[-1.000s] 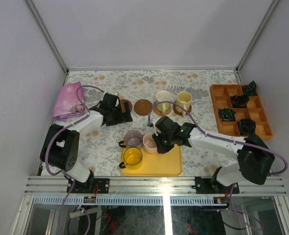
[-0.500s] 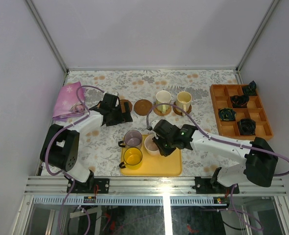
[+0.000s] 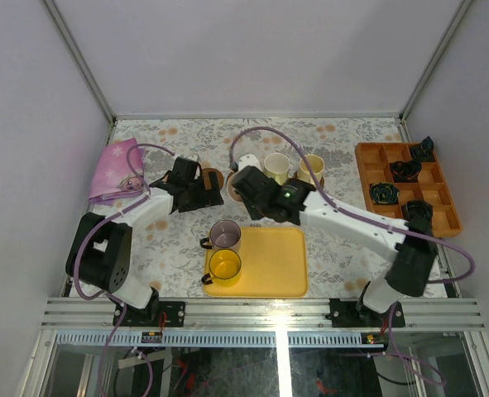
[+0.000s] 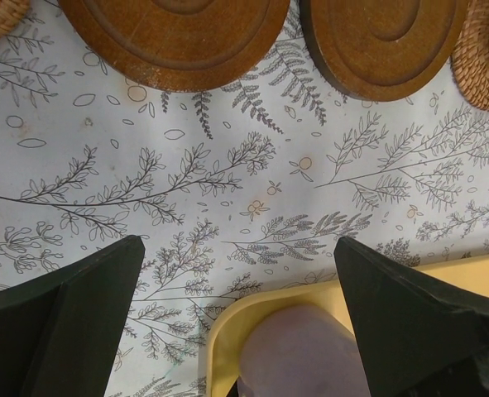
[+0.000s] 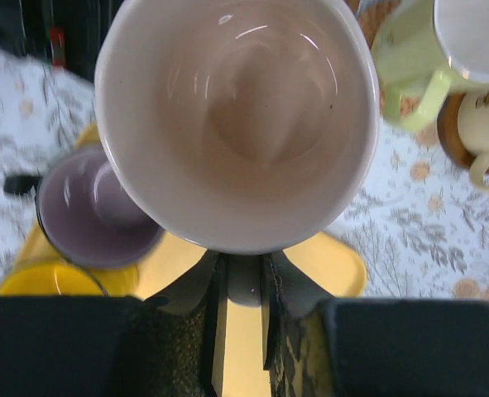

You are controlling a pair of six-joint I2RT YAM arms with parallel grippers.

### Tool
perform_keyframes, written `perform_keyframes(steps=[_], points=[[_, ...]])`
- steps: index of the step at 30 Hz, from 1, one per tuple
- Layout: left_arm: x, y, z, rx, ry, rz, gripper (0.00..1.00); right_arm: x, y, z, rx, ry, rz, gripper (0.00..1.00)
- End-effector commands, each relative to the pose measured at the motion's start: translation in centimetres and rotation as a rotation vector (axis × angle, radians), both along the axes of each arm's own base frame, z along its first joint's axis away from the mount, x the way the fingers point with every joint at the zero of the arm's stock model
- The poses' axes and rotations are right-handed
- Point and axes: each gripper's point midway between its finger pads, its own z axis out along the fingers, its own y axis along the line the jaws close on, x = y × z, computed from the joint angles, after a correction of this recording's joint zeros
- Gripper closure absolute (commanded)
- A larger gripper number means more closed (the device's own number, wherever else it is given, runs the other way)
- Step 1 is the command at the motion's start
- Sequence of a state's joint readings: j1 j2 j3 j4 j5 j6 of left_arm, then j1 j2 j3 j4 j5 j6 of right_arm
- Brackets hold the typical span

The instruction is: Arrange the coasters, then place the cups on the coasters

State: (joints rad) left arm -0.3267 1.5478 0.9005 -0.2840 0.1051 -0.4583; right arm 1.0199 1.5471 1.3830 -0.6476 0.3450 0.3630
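Note:
The pink cup (image 5: 236, 116) hangs by its handle in my right gripper (image 5: 242, 265), which is shut on the handle above the tray's far edge. From above, the right gripper (image 3: 259, 197) sits just right of the left gripper (image 3: 190, 188) and covers the cup. The left gripper (image 4: 237, 248) stands open over the patterned table top. Two bare coasters (image 4: 178, 33) (image 4: 385, 41) lie beyond its fingertips. The purple-grey cup (image 3: 225, 234) and yellow cup (image 3: 224, 265) stand on the yellow tray (image 3: 277, 265). At the back, the green-handled white cup (image 3: 275, 165) and cream cup (image 3: 310, 165) each rest on a coaster.
An orange compartment box (image 3: 405, 186) with black parts stands at the right. A pink cloth (image 3: 116, 169) lies at the back left. Woven round mats (image 4: 484, 58) show at the edges of the left wrist view.
My right gripper has lifted the pink cup off the tray and carried it back and left, towards the bare coasters. The left arm has not moved.

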Motion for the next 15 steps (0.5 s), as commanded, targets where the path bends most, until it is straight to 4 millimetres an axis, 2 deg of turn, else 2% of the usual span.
perform_keyframes(steps=[1, 3, 6, 9, 15], points=[[0.6, 0.5, 1.1, 0.014, -0.052, 0.038, 0.00, 6.2, 3.5, 4.5, 0.097, -0.188, -0.176, 1.00], [0.6, 0.7, 1.3, 0.023, -0.058, 0.049, 0.00, 8.2, 4.4, 4.3, 0.107, -0.179, -0.228, 1.00], [0.7, 1.2, 1.7, 0.038, -0.075, 0.069, 0.00, 10.8, 4.7, 3.7, 0.176, -0.124, -0.306, 1.00], [0.8, 1.6, 2.1, 0.052, -0.087, 0.087, 0.00, 12.0, 5.4, 2.3, 0.236, -0.062, -0.335, 1.00], [0.7, 1.9, 2.4, 0.065, -0.091, 0.094, 0.00, 13.8, 6.4, -0.2, 0.231, -0.047, -0.388, 1.00]])
